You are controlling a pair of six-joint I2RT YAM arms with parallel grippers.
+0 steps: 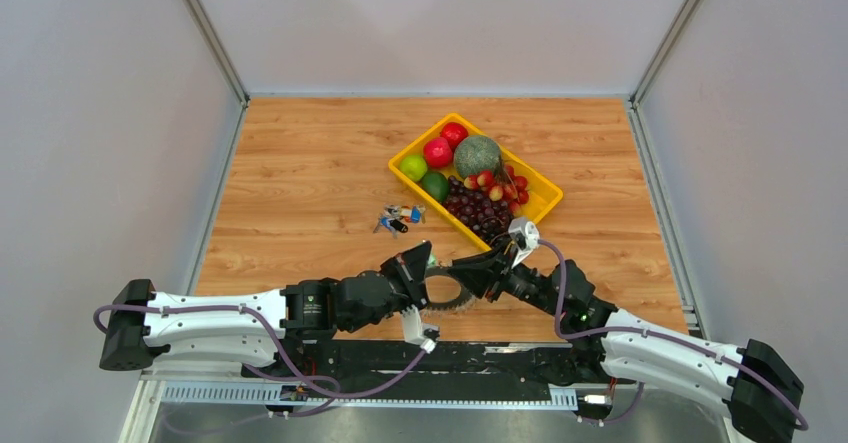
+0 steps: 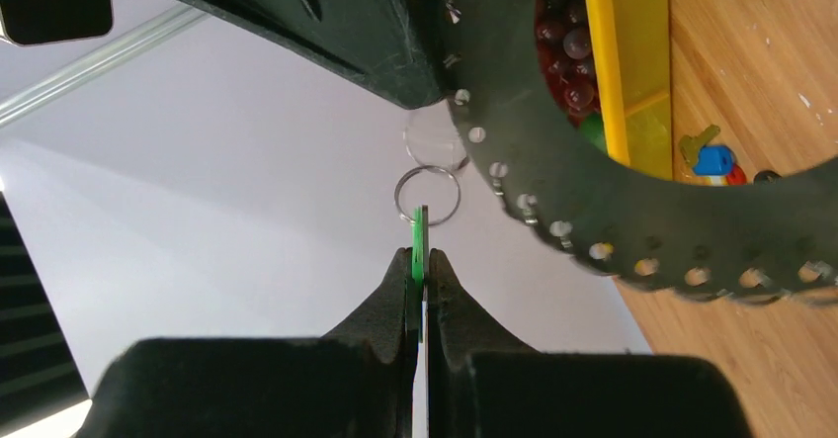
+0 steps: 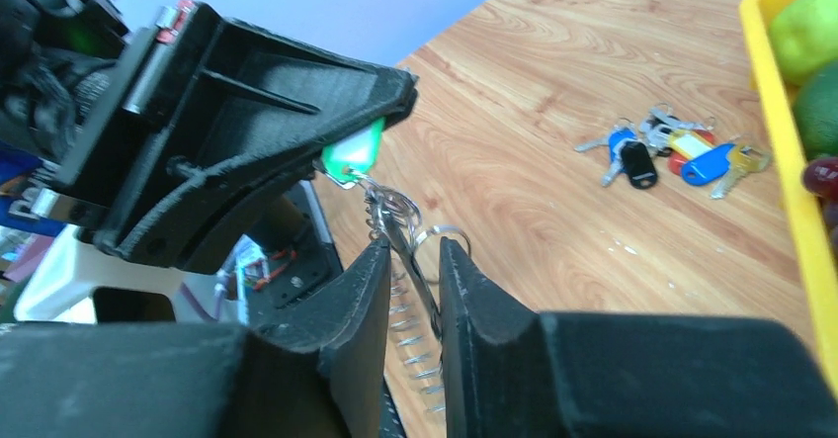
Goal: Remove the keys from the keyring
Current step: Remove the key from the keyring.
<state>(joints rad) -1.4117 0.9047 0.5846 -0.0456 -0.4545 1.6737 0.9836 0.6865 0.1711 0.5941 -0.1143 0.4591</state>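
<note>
The keyring, a large flat dark ring with small wire loops along its edge, hangs between my two grippers near the table's front edge. My left gripper is shut on the ring's small green tag, which hangs from a small split ring. In the right wrist view the tag sits at the left gripper's tip. My right gripper has its jaws nearly together around the keyring's wire beside the small rings, with small wire loops below. In the top view the left gripper and right gripper almost meet.
A small bunch of coloured keys lies on the wooden table left of the yellow tray, which holds grapes, a melon, apples and limes. The bunch also shows in the right wrist view. Grey walls stand on three sides.
</note>
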